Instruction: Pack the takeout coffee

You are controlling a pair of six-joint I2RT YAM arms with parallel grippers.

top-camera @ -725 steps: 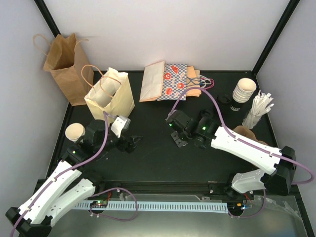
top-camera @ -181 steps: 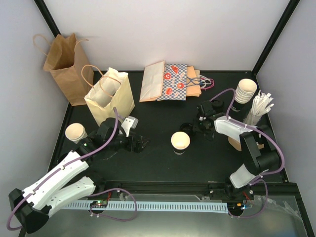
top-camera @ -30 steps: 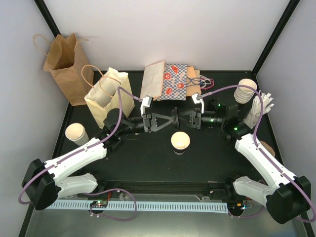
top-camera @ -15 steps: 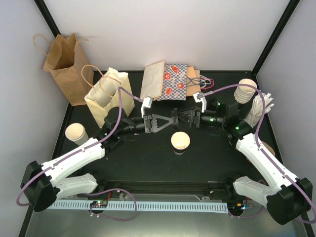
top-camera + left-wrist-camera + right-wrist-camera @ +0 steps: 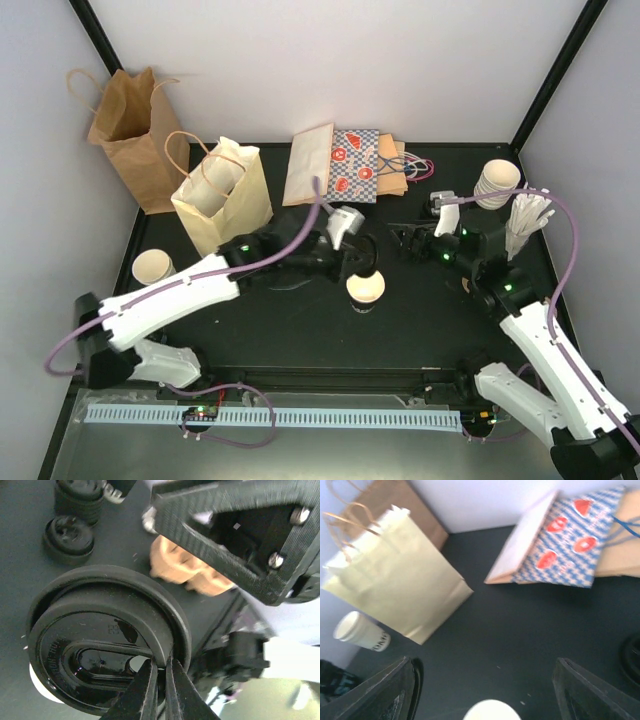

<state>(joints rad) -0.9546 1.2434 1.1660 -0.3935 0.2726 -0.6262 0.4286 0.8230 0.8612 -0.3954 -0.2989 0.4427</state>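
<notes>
Finding: your left gripper (image 5: 160, 667) has its jaws pressed together on the rim of a black lid (image 5: 107, 640), a thin edge-only pinch. It holds the lid over the white paper cup (image 5: 365, 288), which stands at the middle of the table (image 5: 300, 330). In the left wrist view a white crescent of cup shows past one side of the lid only, so I judge the lid off-centre. Whether it touches the cup's rim I cannot tell. Your right gripper (image 5: 402, 240) sits just right of the cup, jaws spread and empty, so nothing steadies the cup. Risks: pressing down off-centre could tip or skid the light cup, or fold its rolled rim. The edge pinch could also let the lid pivot and seat on one side only. A second cup (image 5: 152, 267) stands beside the cream handled bag (image 5: 225, 200) at the left. Neither cup is bagged, and a half-seated lid would likely come off during the lift into the bag.
</notes>
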